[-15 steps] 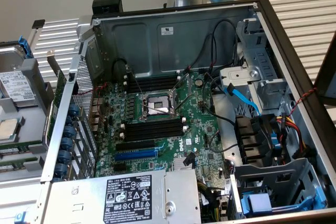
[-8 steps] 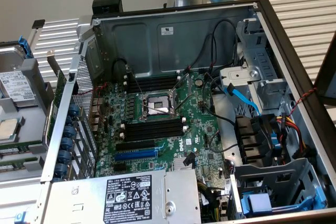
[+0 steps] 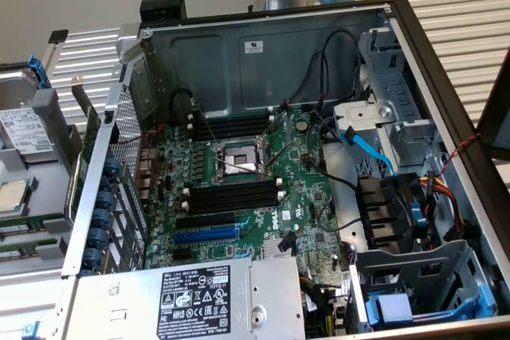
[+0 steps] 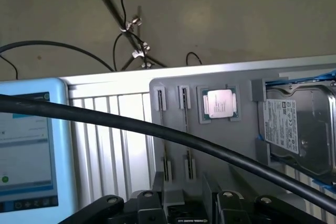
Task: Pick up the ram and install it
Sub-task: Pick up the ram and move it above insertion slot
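The ram [image 3: 32,231], a long narrow green circuit-board stick, stands on edge in the grey plastic tray [image 4: 244,135], well ahead of the released, empty pincer [image 4: 184,190]. The thick black cable [image 4: 105,117] crossing between them could snag an approach, and the thin edge forgives little misalignment.

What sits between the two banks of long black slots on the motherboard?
The square CPU socket, in a metal frame, lies between the farther black slots and the nearer black slots; the exterior view shows it.
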Controlling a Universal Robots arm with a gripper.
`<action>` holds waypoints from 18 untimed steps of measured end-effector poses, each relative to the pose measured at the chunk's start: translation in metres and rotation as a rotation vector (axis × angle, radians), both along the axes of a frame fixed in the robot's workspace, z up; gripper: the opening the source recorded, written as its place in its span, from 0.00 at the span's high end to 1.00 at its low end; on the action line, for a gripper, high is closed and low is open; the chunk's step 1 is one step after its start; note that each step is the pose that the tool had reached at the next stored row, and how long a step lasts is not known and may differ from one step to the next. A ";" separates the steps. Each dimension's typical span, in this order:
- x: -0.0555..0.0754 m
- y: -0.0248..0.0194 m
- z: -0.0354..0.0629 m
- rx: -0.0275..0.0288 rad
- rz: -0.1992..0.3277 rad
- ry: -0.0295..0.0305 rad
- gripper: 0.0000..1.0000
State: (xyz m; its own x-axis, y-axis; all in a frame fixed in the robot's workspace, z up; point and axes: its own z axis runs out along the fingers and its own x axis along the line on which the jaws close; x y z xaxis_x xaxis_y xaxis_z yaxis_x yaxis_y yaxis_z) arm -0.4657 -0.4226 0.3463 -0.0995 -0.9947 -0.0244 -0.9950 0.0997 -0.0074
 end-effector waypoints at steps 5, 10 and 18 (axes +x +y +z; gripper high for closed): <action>0.000 0.0000 -0.0090 0.0000 0.000 0.0000 0.58; 0.000 -0.0003 -0.0181 -0.0001 0.000 0.0001 0.58; 0.010 -0.0017 -0.0327 0.0000 0.000 -0.0001 0.58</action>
State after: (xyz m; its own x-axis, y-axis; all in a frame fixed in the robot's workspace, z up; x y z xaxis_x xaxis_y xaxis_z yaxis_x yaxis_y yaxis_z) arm -0.4557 -0.4243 0.3137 -0.0995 -0.9947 -0.0244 -0.9950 0.0997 -0.0075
